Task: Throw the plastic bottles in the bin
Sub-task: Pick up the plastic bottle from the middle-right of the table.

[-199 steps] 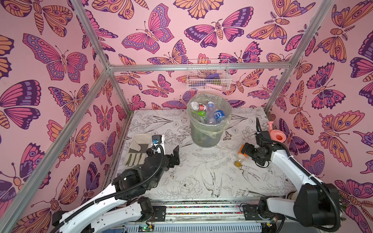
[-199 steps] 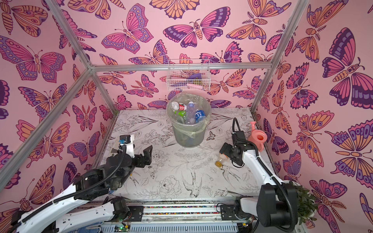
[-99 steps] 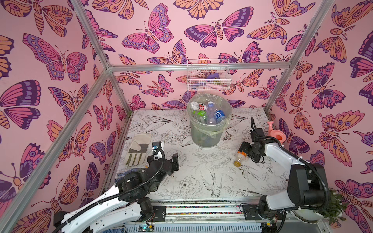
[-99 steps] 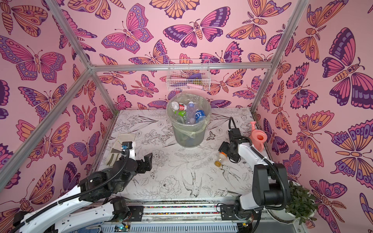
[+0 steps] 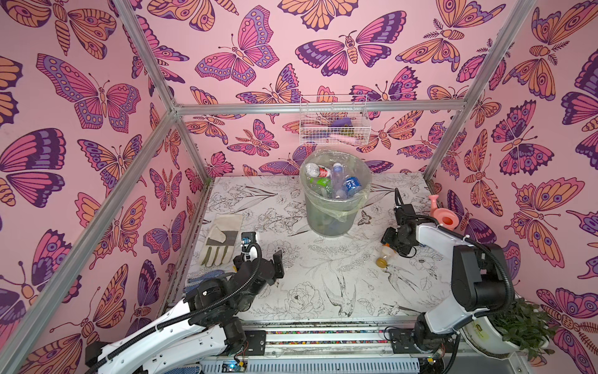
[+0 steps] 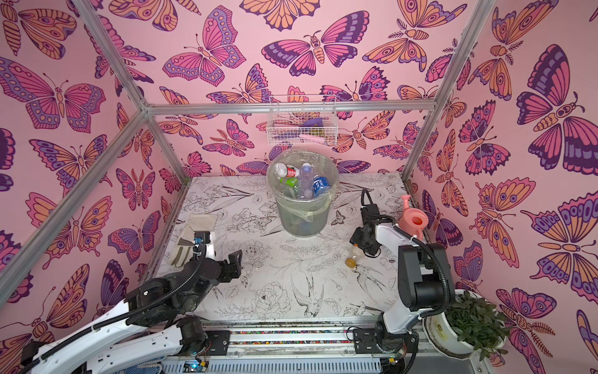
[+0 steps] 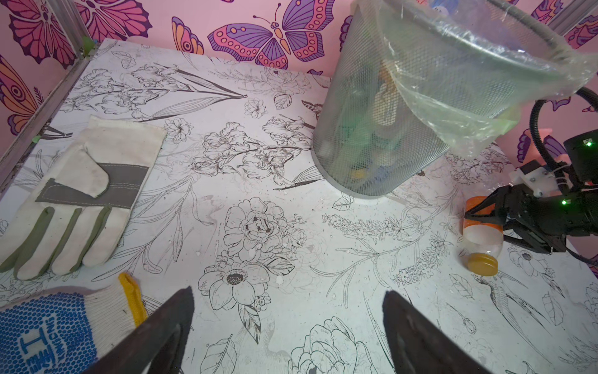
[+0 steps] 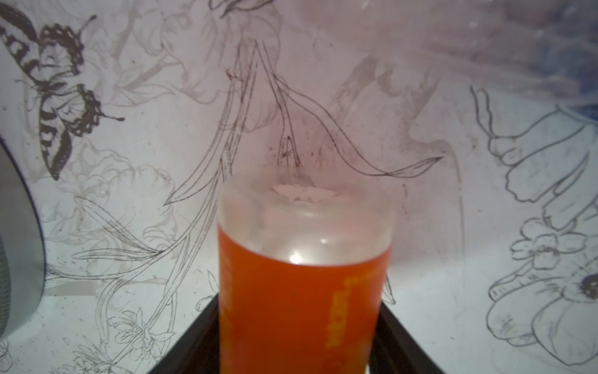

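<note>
A plastic bottle [image 5: 383, 255] [image 6: 352, 257] with an orange label and yellow cap lies on the table right of the bin. My right gripper [image 5: 390, 243] [image 6: 359, 246] [image 7: 485, 223] is low over its label end; in the right wrist view the gripper [image 8: 297, 304] has its fingers on either side of the bottle [image 8: 304, 275], still partly open and closing. The grey mesh bin [image 5: 326, 220] [image 6: 301, 220] [image 7: 372, 129] with a clear liner holds several bottles [image 5: 336, 181]. My left gripper [image 5: 275, 262] [image 6: 234, 259] [image 7: 288, 293] hovers open and empty over the front left of the table.
A white and grey work glove [image 5: 223, 239] [image 7: 81, 194] and a blue-dotted knit glove [image 7: 55, 330] lie at the left. A pink watering can [image 5: 445, 217] stands by the right wall. A white wire basket [image 5: 333, 123] hangs behind the bin. A potted plant [image 5: 514, 323] sits front right.
The right jaws are closing in from wide open onto the orange-labelled bottle. The left arm has drawn back a little toward the front, still open.
</note>
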